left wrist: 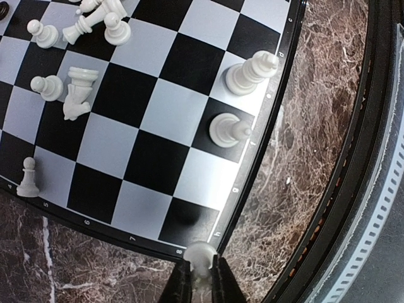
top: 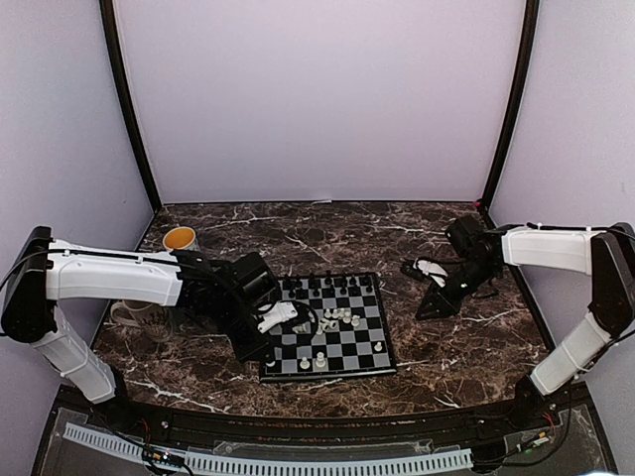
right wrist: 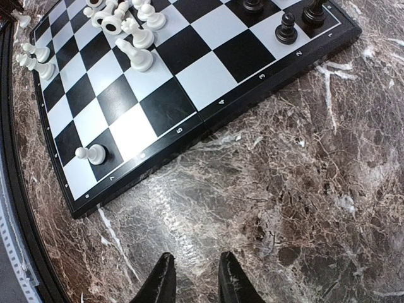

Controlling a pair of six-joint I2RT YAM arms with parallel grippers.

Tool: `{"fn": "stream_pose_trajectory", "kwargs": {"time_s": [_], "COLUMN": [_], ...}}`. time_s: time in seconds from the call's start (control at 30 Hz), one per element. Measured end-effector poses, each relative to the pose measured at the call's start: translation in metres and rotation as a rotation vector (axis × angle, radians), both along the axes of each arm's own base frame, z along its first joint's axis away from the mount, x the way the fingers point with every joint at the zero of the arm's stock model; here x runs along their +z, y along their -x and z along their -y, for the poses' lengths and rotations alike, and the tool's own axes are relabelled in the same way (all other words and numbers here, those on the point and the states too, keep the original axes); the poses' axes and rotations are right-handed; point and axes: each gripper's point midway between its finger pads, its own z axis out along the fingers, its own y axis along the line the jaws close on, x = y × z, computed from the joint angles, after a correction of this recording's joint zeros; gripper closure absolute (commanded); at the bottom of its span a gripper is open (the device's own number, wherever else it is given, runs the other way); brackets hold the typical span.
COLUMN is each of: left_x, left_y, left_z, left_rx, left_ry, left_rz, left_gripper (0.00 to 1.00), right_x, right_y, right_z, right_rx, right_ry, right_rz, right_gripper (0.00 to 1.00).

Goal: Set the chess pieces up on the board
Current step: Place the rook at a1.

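Observation:
The chessboard [top: 349, 344] lies at the table's middle. Black pieces [top: 327, 285] stand along its far rows. Several white pieces [top: 335, 319] lie in a heap mid-board, and a few stand on the near rows [top: 319, 360]. My left gripper [left wrist: 201, 276] is shut on a small white piece [left wrist: 201, 255], held just above the board's near-left corner [left wrist: 189, 221]. In the top view this gripper [top: 260, 349] is at the board's left edge. My right gripper [right wrist: 192, 278] is open and empty over bare marble, right of the board [right wrist: 208, 107]. It also shows in the top view [top: 434, 305].
A yellow-lined mug [top: 180, 239] stands far left, and a white mug [top: 139, 317] sits under the left arm. The table's black front rim [left wrist: 353, 170] runs close to the board's near edge. The right arm [top: 546, 248] hangs over the right side.

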Motion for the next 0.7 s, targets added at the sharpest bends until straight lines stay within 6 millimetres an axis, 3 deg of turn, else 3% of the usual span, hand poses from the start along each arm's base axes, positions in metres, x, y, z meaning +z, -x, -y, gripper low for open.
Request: {"fn": "stream_pose_trajectory", "kwargs": {"time_s": [0.47, 0.7], "left_x": [-0.022, -0.023], "left_y": [-0.002, -0.003], "left_z": [0.007, 0.009], "left_rx": [0.002, 0.003], "left_ry": [-0.030, -0.027], "left_rz": [-0.011, -0.008], "left_gripper": [0.92, 0.90], "right_x": [-0.001, -0.001], "right_y": [0.002, 0.002], "right_z": [-0.001, -0.001], "right_rx": [0.006, 0.006], "right_ry": [0.003, 0.003], "right_rz": [-0.005, -0.006], "right_gripper": [0.76, 0.76]}}
